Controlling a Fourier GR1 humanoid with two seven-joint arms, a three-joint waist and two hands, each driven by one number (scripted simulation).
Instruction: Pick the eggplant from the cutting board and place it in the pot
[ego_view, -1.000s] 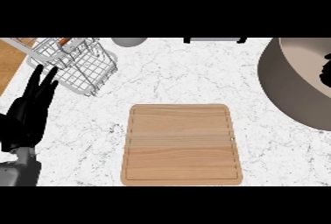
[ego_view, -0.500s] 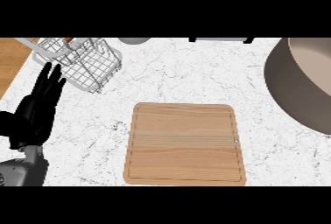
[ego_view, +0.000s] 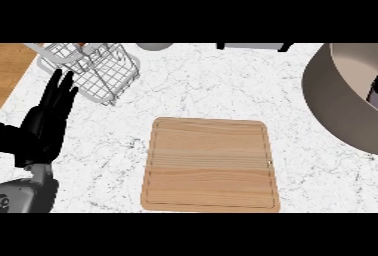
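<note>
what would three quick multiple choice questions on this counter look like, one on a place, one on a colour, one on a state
1. Where is the pot?
A. at the right edge of the view
B. on the cutting board
C. beside the wire basket

2. What colour is the left hand?
A. white
B. black
C. orange

3. What lies on the cutting board?
A. an eggplant
B. a knife
C. nothing that shows

Answers:
1. A, the pot is cut off by the right edge, apart from the board.
2. B, the hand is black above a grey forearm.
3. C, the board's wooden top shows bare, and no eggplant shows anywhere in the view.

The wire basket sits at the upper left, above the open hand.
</note>
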